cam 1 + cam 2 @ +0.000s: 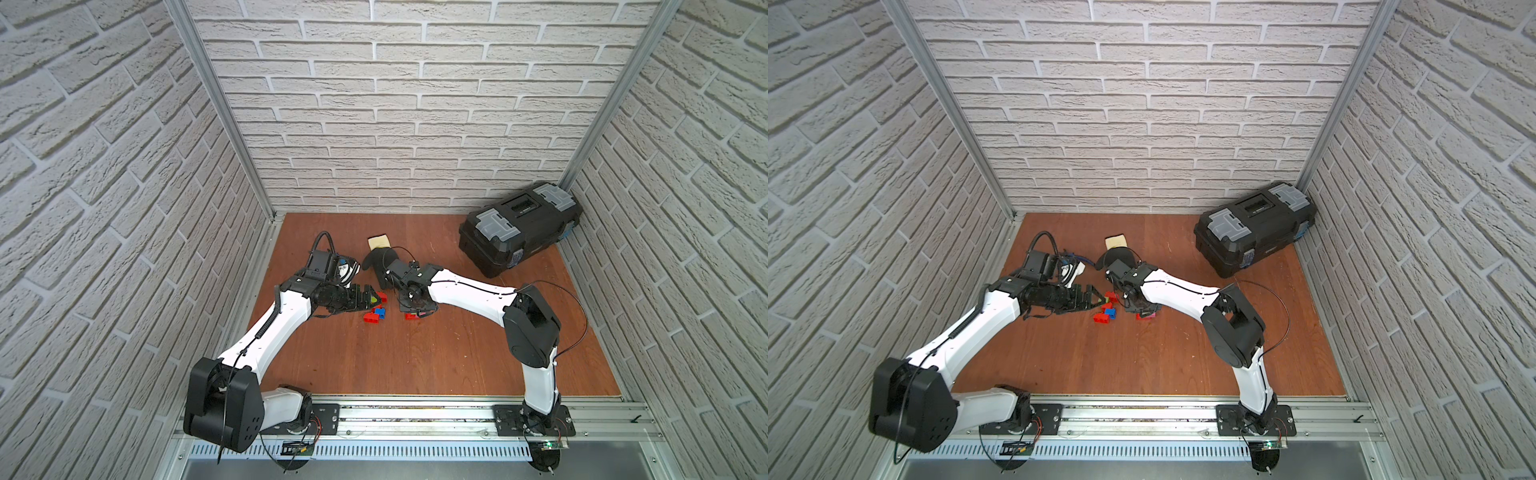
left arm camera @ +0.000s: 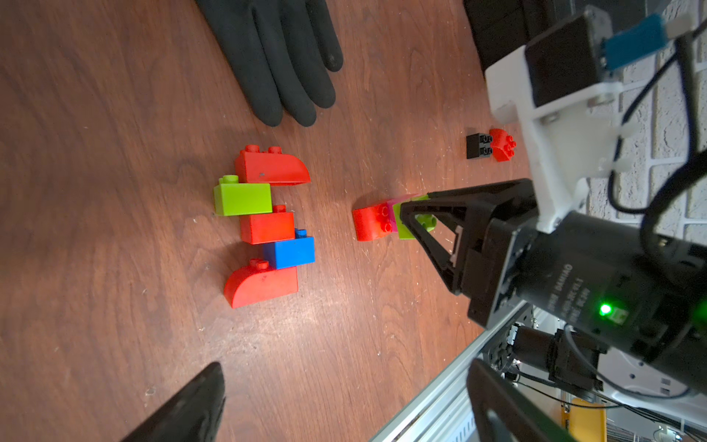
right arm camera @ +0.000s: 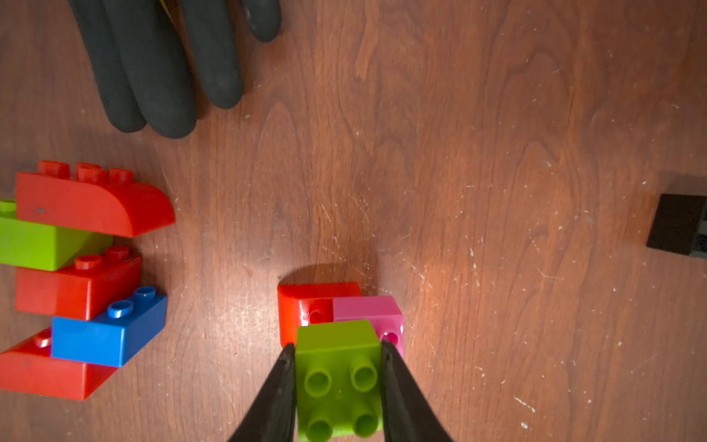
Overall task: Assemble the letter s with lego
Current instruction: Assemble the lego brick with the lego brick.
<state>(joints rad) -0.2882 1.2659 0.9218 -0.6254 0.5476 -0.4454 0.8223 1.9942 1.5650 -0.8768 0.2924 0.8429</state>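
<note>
At the left edge of the right wrist view lies the five-brick stack (image 3: pixel 76 283), the lego's half-made S. It rests on its side on the surface (image 3: pixel 497 153), stepped red, lime, red, blue, red. It looks only lightly seated, so a sideways knock from an incoming piece would likely slide or split it. The black glove (image 3: pixel 153 69) at upper left, near but apart, leaves little room that way.

At lower centre sits the likelier trouble. The lime green brick (image 3: pixel 336 382) is the only one pinched, while a red brick (image 3: pixel 306 306) and a pink brick (image 3: pixel 367 310) sit against its far face. Whether they are pressed home I cannot tell; if not, a lift or swing would probably shed them. At the far right edge a black brick (image 3: pixel 677 225) lies well apart and looks harmless.

The left claw (image 2: pixel 346 367) shows in its own wrist view as two dark fingers low in the frame. It is spread wide and holds nothing. The right claw (image 3: pixel 338 346) is clamped on the lime green brick, one finger flat against each side wall, studs facing the camera
</note>
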